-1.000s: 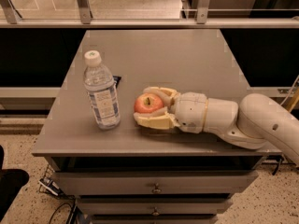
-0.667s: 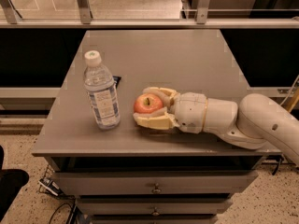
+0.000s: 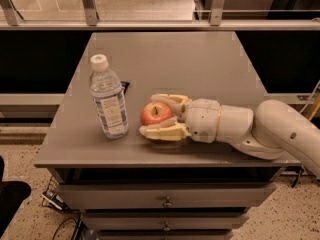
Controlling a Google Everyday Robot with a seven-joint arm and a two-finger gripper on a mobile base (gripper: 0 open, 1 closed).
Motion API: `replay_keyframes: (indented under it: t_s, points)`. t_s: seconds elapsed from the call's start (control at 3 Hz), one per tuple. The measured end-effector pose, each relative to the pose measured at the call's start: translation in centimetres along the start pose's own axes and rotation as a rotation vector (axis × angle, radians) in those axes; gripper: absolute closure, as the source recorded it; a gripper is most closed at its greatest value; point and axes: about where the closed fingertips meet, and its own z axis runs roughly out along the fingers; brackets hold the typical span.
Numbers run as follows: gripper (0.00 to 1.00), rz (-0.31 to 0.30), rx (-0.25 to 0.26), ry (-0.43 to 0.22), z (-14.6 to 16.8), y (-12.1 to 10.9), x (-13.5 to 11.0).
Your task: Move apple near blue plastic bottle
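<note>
1 bottle (image 3: 109, 101) stands upright with its white cap on, near the front left of the table (image 3: 165, 54); whether it holds anything cannot be told. Below the bottle, in the table's front, 3 drawers (image 3: 166, 196) are closed, the upper 2 each with 1 small knob. The 1 apple (image 3: 155, 113) sits on the table just right of the bottle, near it but not touching, stem up. The 1 gripper (image 3: 150, 115) reaches in from the right of the bottle, its 2 fingers (image 3: 162, 132) open around the apple, 1 behind it and 1 in front. A small dark thing (image 3: 124, 86) lies just behind the bottle. The tabletop is grey; behind it runs a metal rail (image 3: 160, 25), and speckled floor (image 3: 295, 219) shows below.
</note>
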Motion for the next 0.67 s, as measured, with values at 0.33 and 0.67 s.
replay_keyframes:
  t_s: [0.33,0.67]
  points:
    - [0.0,-0.001,-0.003,0.0,0.15,0.1,-0.06]
    - [0.0,-0.001,-0.004,0.0,0.16,0.11,-0.07]
